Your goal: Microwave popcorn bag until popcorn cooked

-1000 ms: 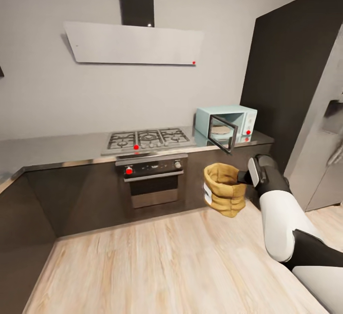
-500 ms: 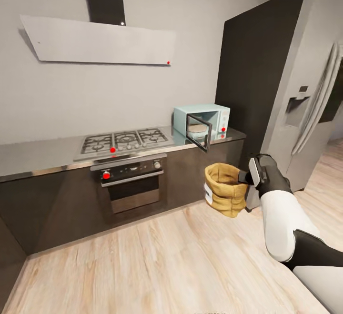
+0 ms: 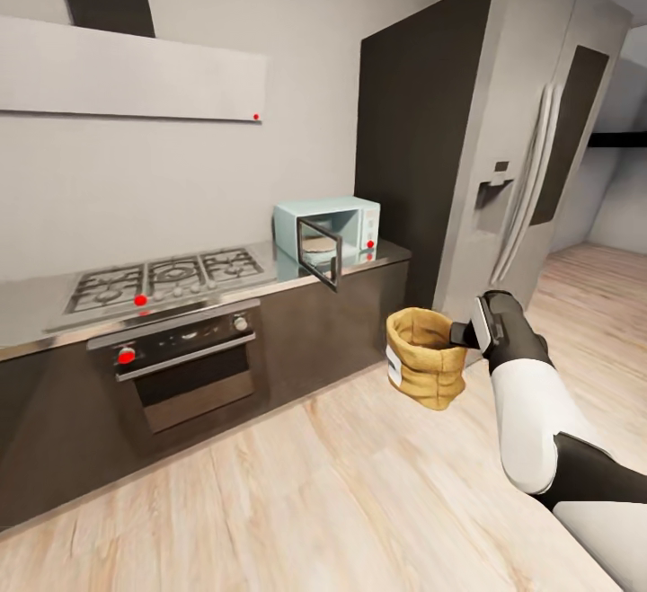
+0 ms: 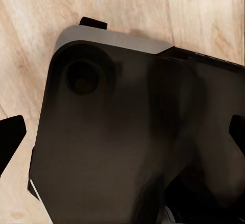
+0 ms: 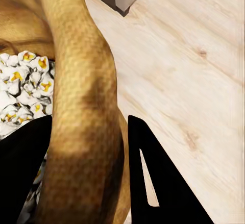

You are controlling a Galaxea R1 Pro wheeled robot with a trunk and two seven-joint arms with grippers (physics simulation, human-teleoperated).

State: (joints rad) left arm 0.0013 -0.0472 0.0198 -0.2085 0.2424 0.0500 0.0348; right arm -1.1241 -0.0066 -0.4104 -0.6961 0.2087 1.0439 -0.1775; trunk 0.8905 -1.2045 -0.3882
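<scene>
the right gripper [image 3: 460,333] holds the popcorn bag [image 3: 424,356] by its rolled rim, up in the air over the wooden floor [image 3: 341,493], in front of the dark cabinet fronts and well apart from the microwave [image 3: 328,228]. in the right wrist view the two black fingers [image 5: 153,173] pinch the tan rim [image 5: 84,132] between them, one inside the bag and one outside, and white and yellow popcorn [image 5: 23,86] shows inside the bag. a white label patch [image 3: 394,366] sits on the bag's side; any writing on it is too small to read.

the microwave stands on the countertop [image 3: 377,255] near its end, beside the tall steel fridge [image 3: 530,152], with its door [image 3: 320,253] swung open. the gas hob [image 3: 157,278] lies further along the countertop, above the built-in oven [image 3: 184,363]. no brand or lettering can be read on the appliances.

the left wrist view shows a dark robot body panel [image 4: 132,142] over the floor, with black fingertips [image 4: 10,140] at opposite edges of the picture, so the left gripper stands wide apart and holds nothing.
</scene>
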